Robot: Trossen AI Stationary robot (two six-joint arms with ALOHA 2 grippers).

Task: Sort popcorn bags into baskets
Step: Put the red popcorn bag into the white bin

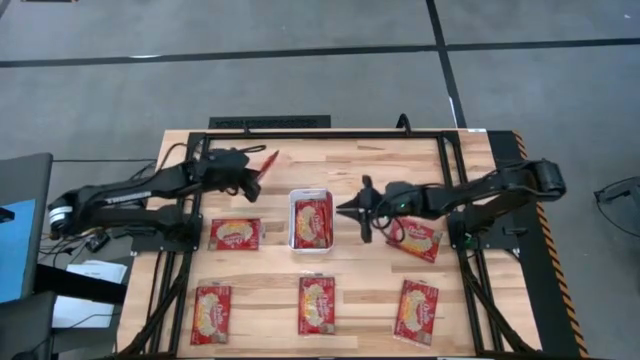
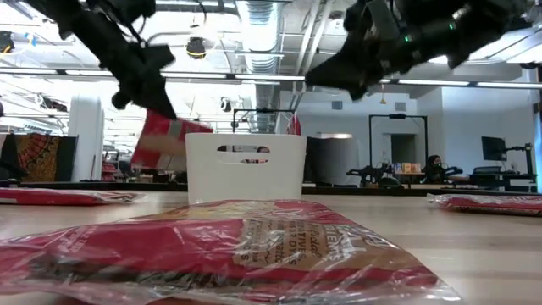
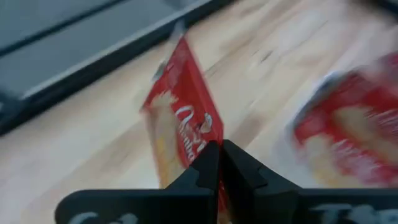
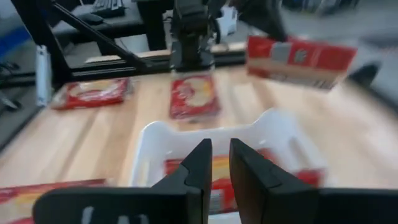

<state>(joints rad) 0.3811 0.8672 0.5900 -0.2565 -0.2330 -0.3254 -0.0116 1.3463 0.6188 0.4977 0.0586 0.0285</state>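
Left end effector (image 1: 258, 172) clamped on red popcorn bag (image 1: 268, 160), lifted; bag lettering unreadable.

Wooden table (image 1: 360, 165): basket (image 1: 311, 247), popcorn bags (image 1: 235, 233)

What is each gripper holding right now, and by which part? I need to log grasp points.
The left gripper is shut on a popcorn bag, pinching its edge, lifted off the table. The right gripper, beside the basket, holds nothing.
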